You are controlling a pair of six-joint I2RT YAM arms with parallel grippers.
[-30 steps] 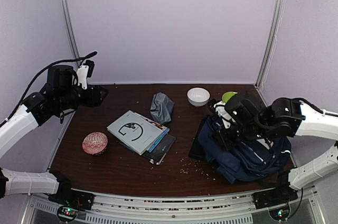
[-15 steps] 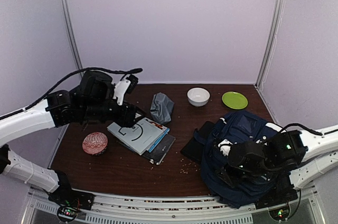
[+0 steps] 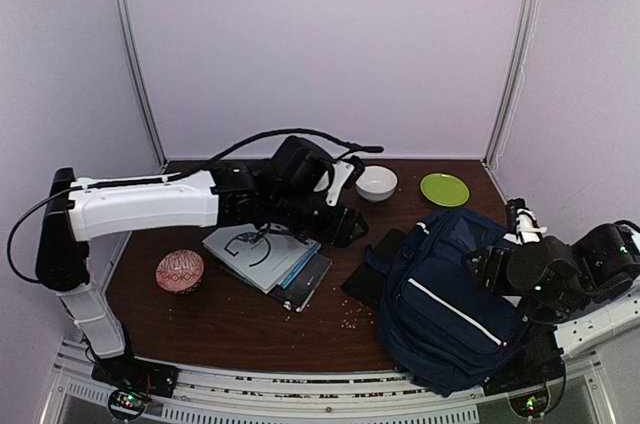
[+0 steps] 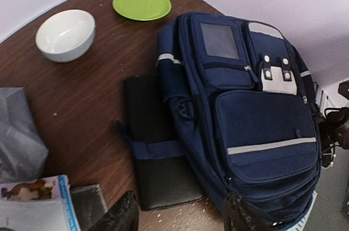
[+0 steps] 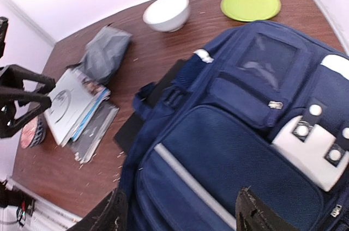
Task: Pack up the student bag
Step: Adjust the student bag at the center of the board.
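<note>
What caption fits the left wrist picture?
Navy student bag partly covering a black case, beside white bowl and green plate.

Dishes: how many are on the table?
3: a white bowl at the back, a green plate right of it, a red patterned dish near the left front. The bag could hide others.

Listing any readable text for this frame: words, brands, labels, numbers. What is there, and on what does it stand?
No text can be read in any view.
Top book: a dark curved graphic on the pale cover. Any print is too small to read.
Magazine under it: only a blurred picture strip shows, with no legible words.
Student bag: its white patch carries only studs. No brand is visible.
</note>
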